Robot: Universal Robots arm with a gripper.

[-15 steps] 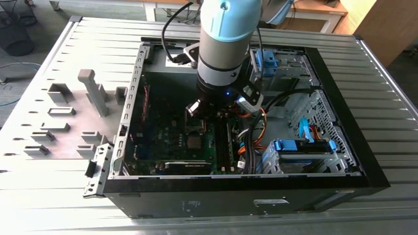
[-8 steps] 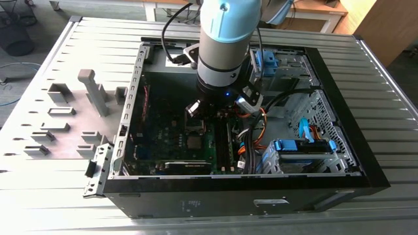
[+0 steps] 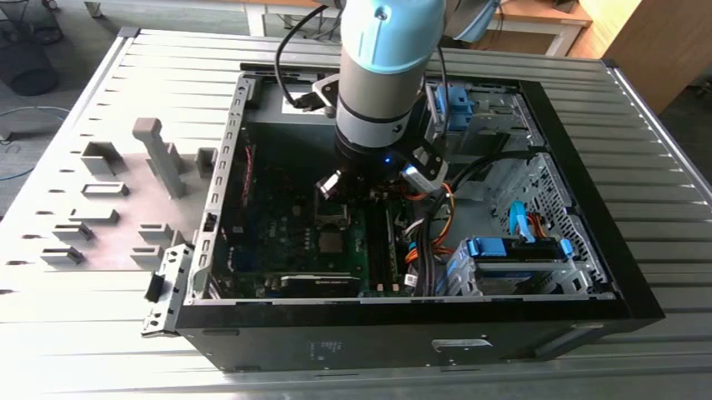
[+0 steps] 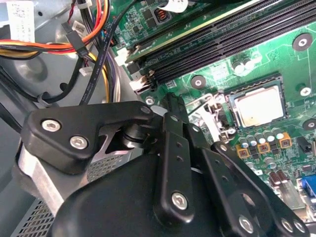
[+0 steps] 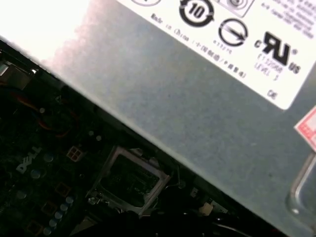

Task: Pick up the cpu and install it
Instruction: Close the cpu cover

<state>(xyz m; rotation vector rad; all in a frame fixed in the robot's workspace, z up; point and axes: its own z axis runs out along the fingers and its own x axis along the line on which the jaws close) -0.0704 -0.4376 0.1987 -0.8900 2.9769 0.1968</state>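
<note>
Since the cpu looks thin, light, rigid and likely scratch-prone, it should be gripped by opposite edges only. It lies flat within the socket frame on the motherboard, away from its edges. The gripper hangs just beside the socket frame; it is closed, with nothing in it.

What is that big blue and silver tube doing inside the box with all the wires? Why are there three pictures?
The tube is a robot arm reaching into an open computer on a metal table. One picture comes from a camera standing off the arm. The other two cameras ride near its wrist and look inside the computer. The black gripper is the arm's hand. The small silvery square is the cpu, the computer's brain. It is lying in its socket, not held. Grey blocks stand on the table beside the computer.
</note>
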